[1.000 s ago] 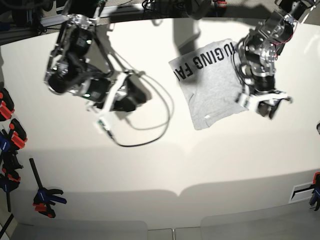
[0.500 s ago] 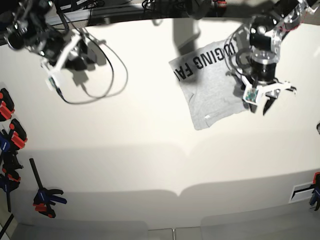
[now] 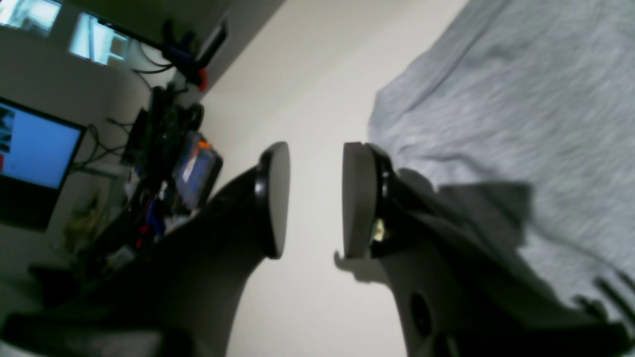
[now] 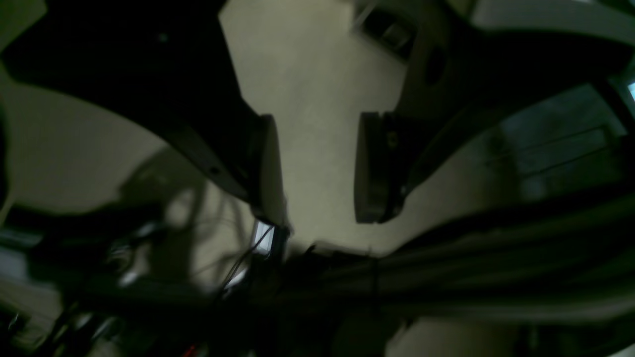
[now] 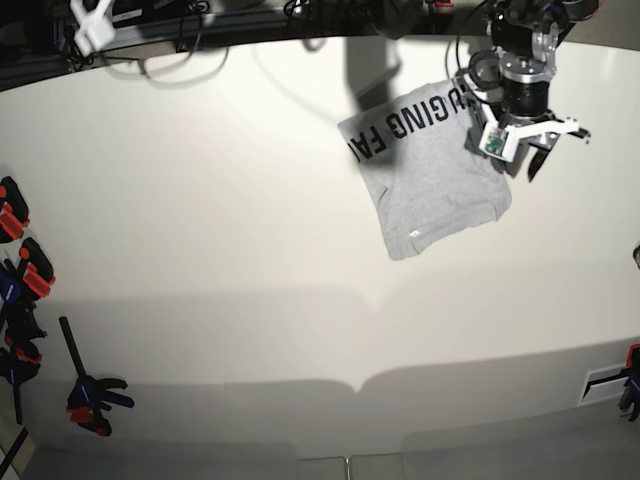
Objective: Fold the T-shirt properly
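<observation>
The folded grey T-shirt (image 5: 430, 170) lies on the table (image 5: 250, 300) at 1 o'clock; the left gripper (image 5: 540, 150) and right gripper (image 4: 317, 168) both hold their jaws apart, empty.

A wide cream table (image 5: 250, 300) is seen under even light, with soft shadows cast across it. Red-and-black clamps (image 5: 20, 270) are lined along its left edge — a blue-lit monitor (image 3: 34, 148) is glimpsed beyond it.

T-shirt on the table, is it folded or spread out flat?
Folded. The T-shirt lies as a compact rectangle, no sleeves sticking out, black lettering cut off at its edges.
</observation>
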